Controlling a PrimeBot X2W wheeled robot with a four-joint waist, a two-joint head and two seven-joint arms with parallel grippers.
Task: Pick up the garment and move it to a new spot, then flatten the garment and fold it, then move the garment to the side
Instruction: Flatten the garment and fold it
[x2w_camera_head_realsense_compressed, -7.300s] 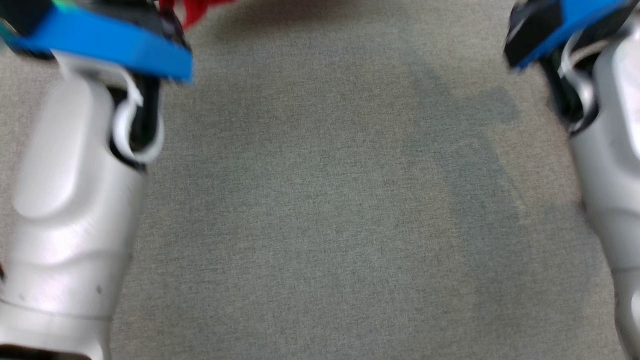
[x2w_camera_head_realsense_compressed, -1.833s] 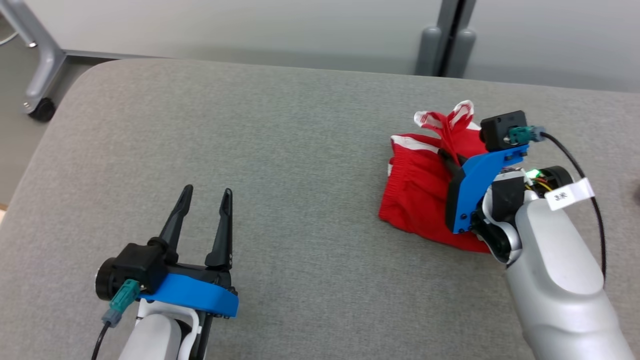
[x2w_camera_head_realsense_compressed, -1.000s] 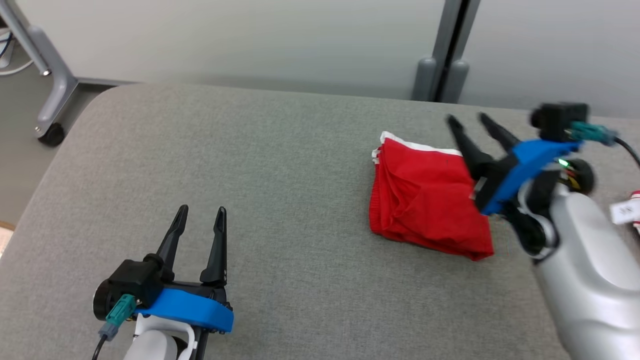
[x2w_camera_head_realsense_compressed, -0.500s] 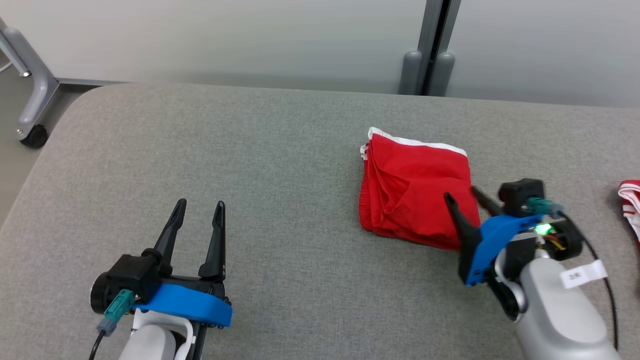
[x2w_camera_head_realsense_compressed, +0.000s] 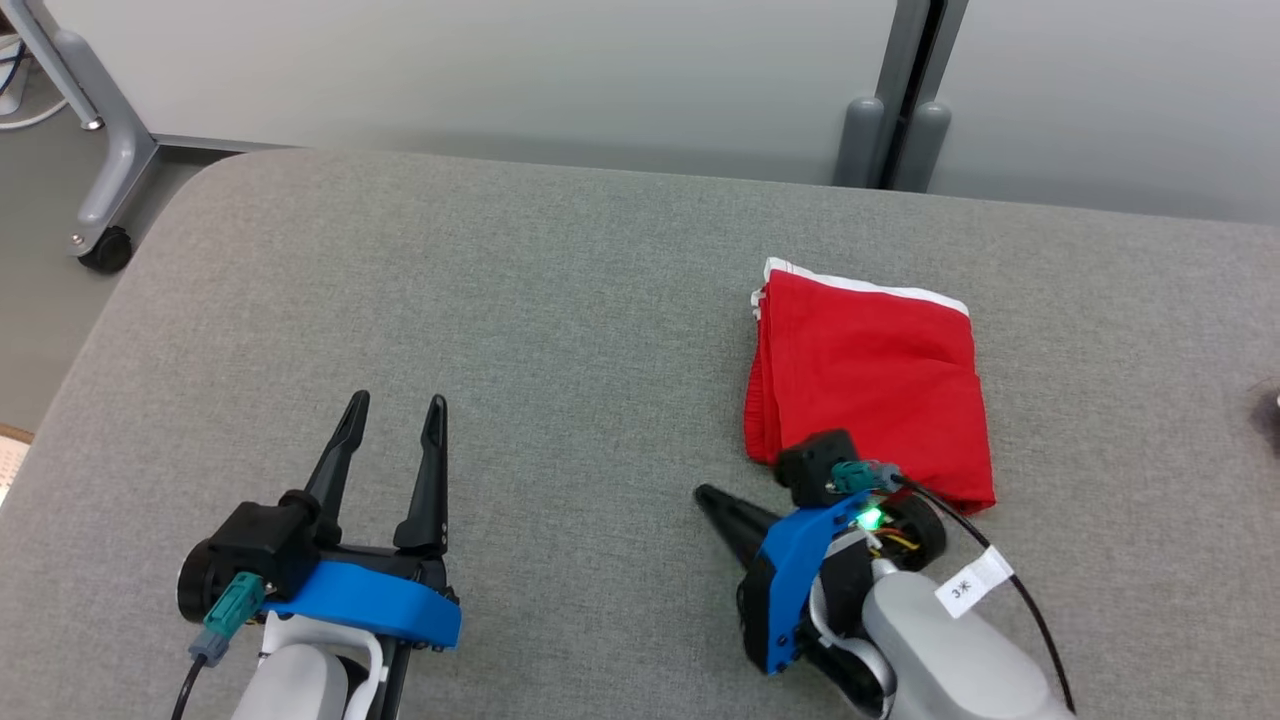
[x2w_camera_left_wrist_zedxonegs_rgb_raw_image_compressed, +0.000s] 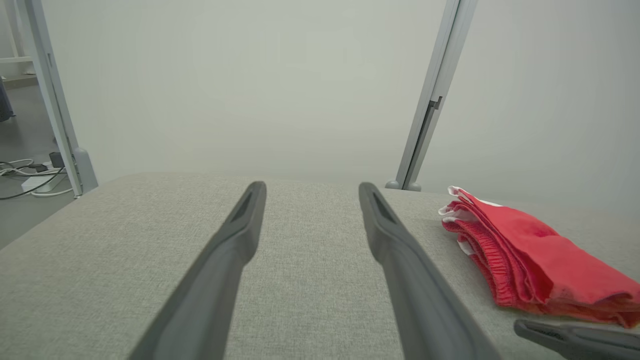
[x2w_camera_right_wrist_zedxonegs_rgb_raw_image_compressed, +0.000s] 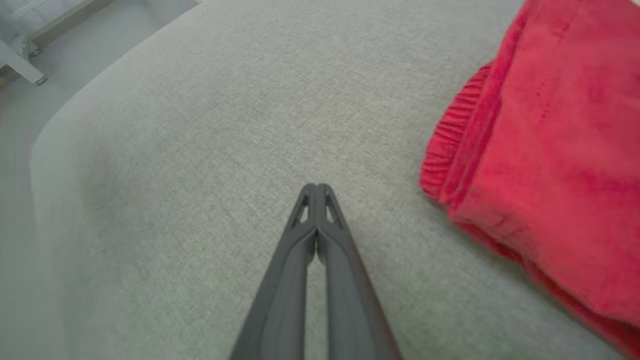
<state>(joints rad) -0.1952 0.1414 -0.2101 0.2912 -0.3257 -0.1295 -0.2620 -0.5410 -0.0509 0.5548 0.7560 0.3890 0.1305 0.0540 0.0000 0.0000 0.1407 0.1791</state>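
The garment (x2w_camera_head_realsense_compressed: 872, 382) is a red piece with white trim, folded into a flat rectangle on the right half of the grey table (x2w_camera_head_realsense_compressed: 560, 330). It also lies at the right in the left wrist view (x2w_camera_left_wrist_zedxonegs_rgb_raw_image_compressed: 530, 255) and the right wrist view (x2w_camera_right_wrist_zedxonegs_rgb_raw_image_compressed: 555, 165). My right gripper (x2w_camera_head_realsense_compressed: 705, 495) sits just in front of the garment's near left corner, fingers pressed together and empty, pointing left over bare cloth (x2w_camera_right_wrist_zedxonegs_rgb_raw_image_compressed: 316, 190). My left gripper (x2w_camera_head_realsense_compressed: 392, 412) rests at the lower left, fingers spread wide with nothing between them (x2w_camera_left_wrist_zedxonegs_rgb_raw_image_compressed: 310, 192).
A grey post (x2w_camera_head_realsense_compressed: 905, 95) rises behind the table against a pale wall. A frame leg with a caster (x2w_camera_head_realsense_compressed: 100, 245) stands on the floor beyond the table's rounded left corner. A bit of another garment peeks in at the far right edge.
My right gripper pulled back from beside the garment toward me and to the left, and its fingers closed. The garment stays folded in place. The head camera shifted slightly. The left gripper kept still.
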